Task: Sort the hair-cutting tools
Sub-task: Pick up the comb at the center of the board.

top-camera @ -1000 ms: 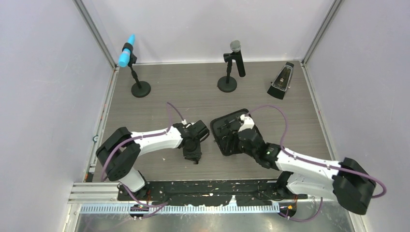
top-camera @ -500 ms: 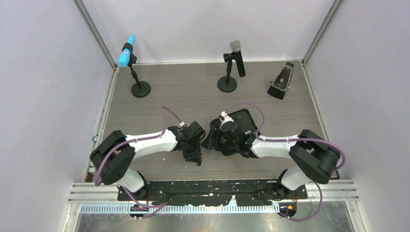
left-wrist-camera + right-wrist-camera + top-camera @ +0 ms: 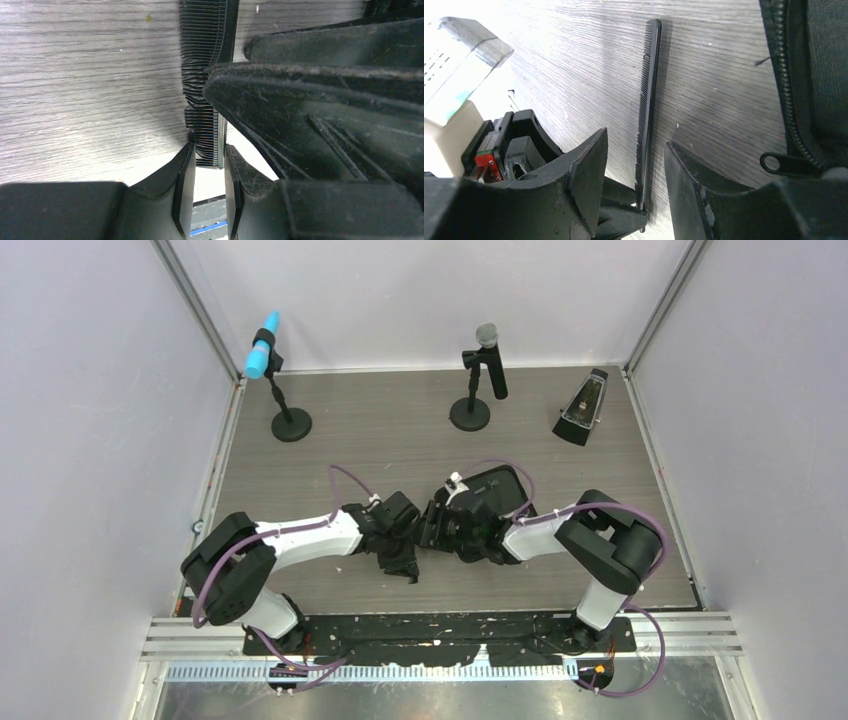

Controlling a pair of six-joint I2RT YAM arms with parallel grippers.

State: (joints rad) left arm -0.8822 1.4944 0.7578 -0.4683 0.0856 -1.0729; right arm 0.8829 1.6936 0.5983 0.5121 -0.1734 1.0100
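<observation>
I see the flat black comb (image 3: 646,100) lying flat close over the surface (image 3: 380,430), around the middle of its width and closer to the near edge. Its teeth (image 3: 197,95) look bent partway along. My left gripper (image 3: 207,155) pinches one end of the comb between its fingertips. My right gripper (image 3: 636,137) is spread, with one finger on each side of the comb. In the left wrist view one of those fingers (image 3: 300,100) reaches over the comb's spine. The black zip case (image 3: 824,60) lies open just beside the comb, on the right. A metronome (image 3: 583,408) stands in the far right corner.
</observation>
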